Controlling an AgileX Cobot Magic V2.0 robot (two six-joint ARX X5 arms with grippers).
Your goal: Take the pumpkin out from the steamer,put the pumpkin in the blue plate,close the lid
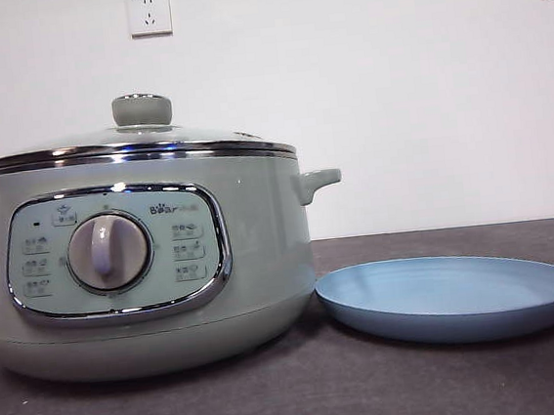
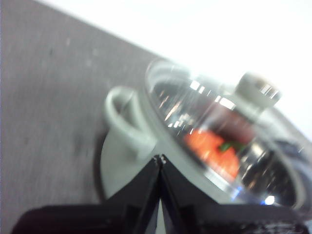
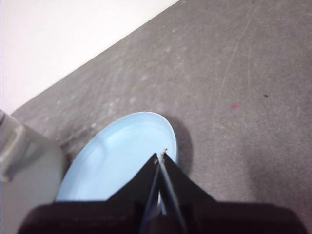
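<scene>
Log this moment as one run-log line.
lid on steamer | pumpkin inside | blue plate bare | left gripper shut | right gripper shut

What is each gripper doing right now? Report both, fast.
Left gripper: shut, holding nothing, above the steamer near the lid.
Right gripper: shut, holding nothing, above the blue plate.

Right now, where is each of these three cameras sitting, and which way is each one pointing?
Front view: low, at table height, looking level at the steamer and blue plate; no arm shows.
Left wrist view: on the left arm, looking down at the lid and the pumpkin under it; left gripper shut.
Right wrist view: on the right arm, above the plate; right gripper shut.
Front and right views share the plate.
</scene>
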